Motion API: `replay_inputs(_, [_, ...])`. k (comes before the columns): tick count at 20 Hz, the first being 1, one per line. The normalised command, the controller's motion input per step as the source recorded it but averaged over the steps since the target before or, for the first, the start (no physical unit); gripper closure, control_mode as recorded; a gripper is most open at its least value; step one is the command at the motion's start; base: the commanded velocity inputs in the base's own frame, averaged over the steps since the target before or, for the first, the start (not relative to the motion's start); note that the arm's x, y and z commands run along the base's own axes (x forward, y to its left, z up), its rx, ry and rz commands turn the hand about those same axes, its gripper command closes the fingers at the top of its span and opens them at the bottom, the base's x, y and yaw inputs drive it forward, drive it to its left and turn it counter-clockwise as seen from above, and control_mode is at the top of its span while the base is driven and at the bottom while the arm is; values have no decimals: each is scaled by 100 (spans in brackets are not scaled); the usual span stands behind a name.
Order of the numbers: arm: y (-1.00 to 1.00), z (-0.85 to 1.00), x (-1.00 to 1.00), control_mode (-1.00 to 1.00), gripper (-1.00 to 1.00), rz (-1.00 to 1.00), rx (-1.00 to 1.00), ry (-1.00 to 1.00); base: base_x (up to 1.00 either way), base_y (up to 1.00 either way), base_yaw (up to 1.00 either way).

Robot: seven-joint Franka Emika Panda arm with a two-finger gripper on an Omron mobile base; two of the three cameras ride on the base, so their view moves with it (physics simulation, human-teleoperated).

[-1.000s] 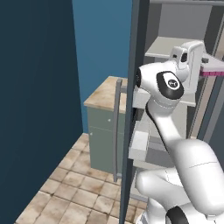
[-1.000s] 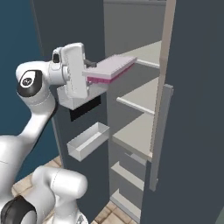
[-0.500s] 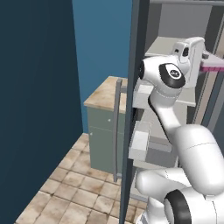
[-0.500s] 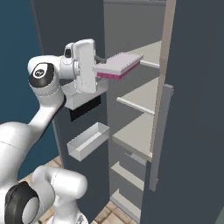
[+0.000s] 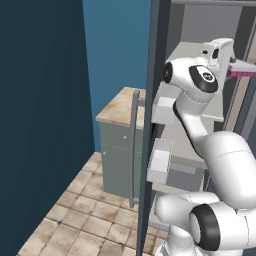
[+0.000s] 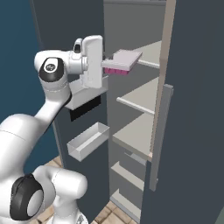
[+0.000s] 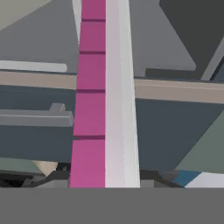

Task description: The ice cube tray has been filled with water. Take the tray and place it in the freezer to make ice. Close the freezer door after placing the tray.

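Pale lilac with a magenta underside, the ice cube tray [image 6: 123, 61] is held level at one end by the closed fingers [image 6: 105, 65], out in the air before the freezer [image 6: 192, 87] and just short of its upper shelf [image 6: 151, 54]. Light grey shelves step down inside. White bins [image 6: 87, 141] hang on the open freezer door [image 5: 150, 125]. Beyond stand a stone-topped bench [image 5: 120, 107], blue wall and tiled floor [image 5: 80, 220]. No writing can be read.

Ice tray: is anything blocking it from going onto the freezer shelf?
Nothing visible does. The gripper holds the ice cube tray level in front of the upper shelf, and the freezer door is swung wide open.
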Motion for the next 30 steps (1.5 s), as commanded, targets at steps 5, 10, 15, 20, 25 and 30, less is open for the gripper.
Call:
replay_inputs(5, [-17, 0, 18, -100, 100, 13, 2, 0, 0, 0, 0])
replay_inputs(10, [-24, 5, 4, -100, 100, 13, 2, 0, 0, 0, 0])
replay_inputs(15, [-20, 8, 16, -100, 100, 14, 3, 0, 0, 0, 0])
replay_inputs(20, [-2, 0, 32, -100, 100, 13, 1, 0, 0, 0, 0])
replay_inputs(25, [0, 0, 41, -100, 100, 9, 0, 0, 0, 0, 0])
replay_inputs(30, [0, 0, 36, -100, 100, 5, 0, 0, 0, 0, 0])
